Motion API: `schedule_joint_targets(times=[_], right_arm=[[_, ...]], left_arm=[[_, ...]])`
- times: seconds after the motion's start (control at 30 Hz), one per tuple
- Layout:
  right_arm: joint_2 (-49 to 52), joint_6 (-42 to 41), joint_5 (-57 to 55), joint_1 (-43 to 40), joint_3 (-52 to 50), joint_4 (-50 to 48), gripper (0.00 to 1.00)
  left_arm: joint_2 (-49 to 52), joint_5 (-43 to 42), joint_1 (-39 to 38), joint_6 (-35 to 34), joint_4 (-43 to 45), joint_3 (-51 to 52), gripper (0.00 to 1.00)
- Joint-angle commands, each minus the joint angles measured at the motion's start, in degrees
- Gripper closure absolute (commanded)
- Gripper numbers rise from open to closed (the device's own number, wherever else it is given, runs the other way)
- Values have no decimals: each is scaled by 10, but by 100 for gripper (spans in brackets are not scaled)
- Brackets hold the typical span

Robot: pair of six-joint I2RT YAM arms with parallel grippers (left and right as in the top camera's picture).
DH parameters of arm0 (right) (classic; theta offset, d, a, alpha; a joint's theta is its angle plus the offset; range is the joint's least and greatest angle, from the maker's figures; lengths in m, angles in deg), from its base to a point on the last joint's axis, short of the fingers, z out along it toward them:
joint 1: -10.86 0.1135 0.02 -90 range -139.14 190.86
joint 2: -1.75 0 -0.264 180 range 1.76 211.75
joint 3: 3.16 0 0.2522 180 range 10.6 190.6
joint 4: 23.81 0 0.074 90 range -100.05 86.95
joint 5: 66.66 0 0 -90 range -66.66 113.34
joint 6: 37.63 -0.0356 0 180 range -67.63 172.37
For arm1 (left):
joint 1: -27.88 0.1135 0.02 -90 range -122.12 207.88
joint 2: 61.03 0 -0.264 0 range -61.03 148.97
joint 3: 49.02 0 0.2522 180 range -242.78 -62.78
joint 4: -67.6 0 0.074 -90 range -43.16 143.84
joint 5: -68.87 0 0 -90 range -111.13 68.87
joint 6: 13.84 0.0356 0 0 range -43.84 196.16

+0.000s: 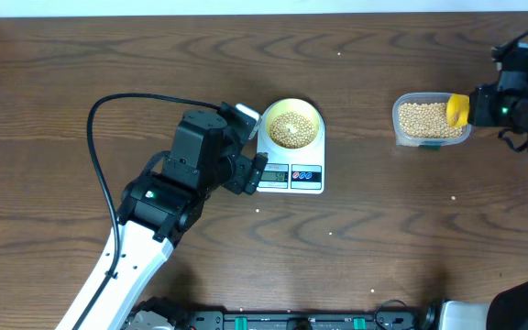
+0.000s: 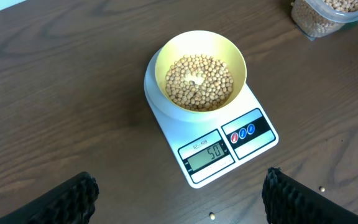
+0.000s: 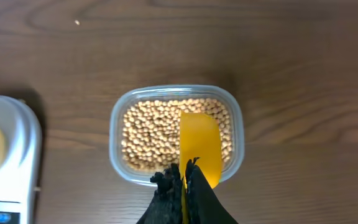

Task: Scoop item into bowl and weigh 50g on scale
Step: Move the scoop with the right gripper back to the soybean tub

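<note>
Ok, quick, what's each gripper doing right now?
Left gripper: open, holding nothing.
Right gripper: closed on the yellow scoop, over the clear tub.

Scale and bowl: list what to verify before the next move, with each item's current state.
1. Bowl seated on scale: ok.
2. Display reads 50: ok.
3. Left gripper open, clear of the scale: ok.
4. Right gripper shut on scoop, above tub: ok.
5. Table free of stray beans: not ok, a few lie near the scale.
</note>
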Motion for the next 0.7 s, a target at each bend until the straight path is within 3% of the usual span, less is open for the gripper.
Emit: schedule_joint_targets(times=[0.0,0.33,0.47,0.6,0.67], right_arm=[[-8,38,-78,31,0,-5,99],[-8,38,-250,132,0,-10,98],[-8,25,-260,134,0,-10,98],[-8,-74,-259,131,0,-10,99],[-7,-217,-252,123,0,-9,99]], left_arm=[[1,-5,1,2,1,1,13],[1,-5,1,2,1,1,13],[1,-5,1,2,1,1,13],[1,-5,1,2,1,1,14],[1,-5,1,2,0,1,13]])
